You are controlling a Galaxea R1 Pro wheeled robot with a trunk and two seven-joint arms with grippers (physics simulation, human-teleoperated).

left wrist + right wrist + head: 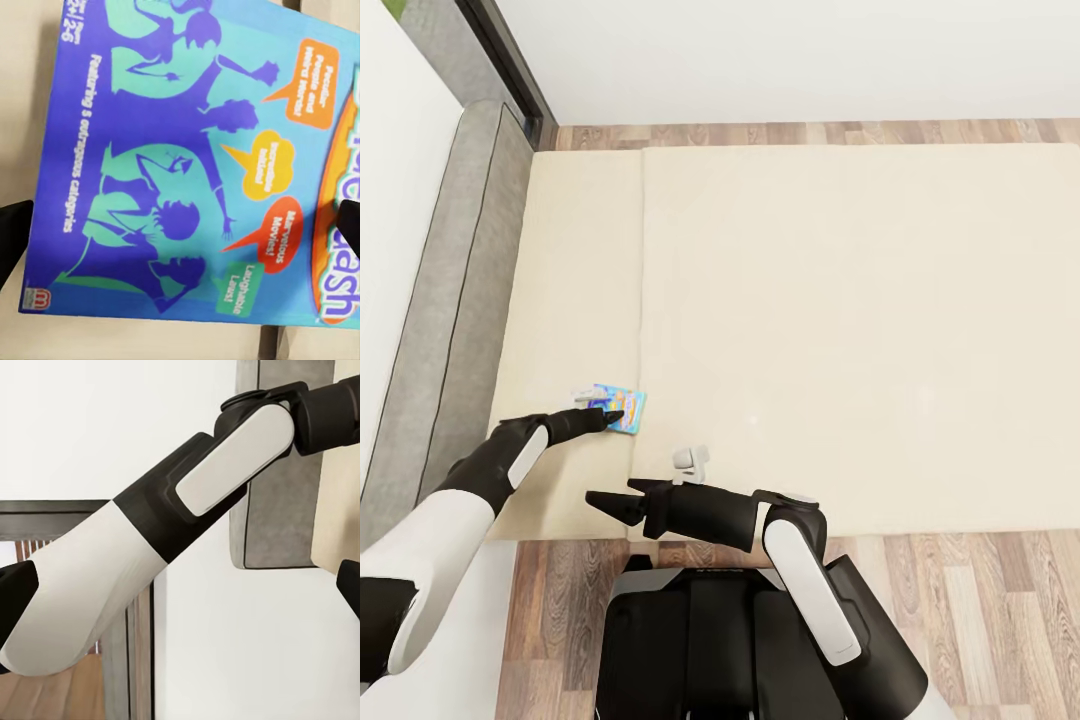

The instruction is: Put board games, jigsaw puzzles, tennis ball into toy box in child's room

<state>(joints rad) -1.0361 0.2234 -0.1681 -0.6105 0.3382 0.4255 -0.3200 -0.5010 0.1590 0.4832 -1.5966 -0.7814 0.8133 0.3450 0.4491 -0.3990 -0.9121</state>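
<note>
Left gripper [612, 416] over blue board game [622, 404] on bed [810, 300] near mattress seam — fingers spread, contact unclear. Right gripper [596, 499] also spread, empty, off bed's near edge.

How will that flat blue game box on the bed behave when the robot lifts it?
The blue board game looks like a thin, flat card box, so probably stiff and light. Lying flat on the bed, it shouldn't roll. Its glossy-looking printed lid might slip between the fingers.
</note>
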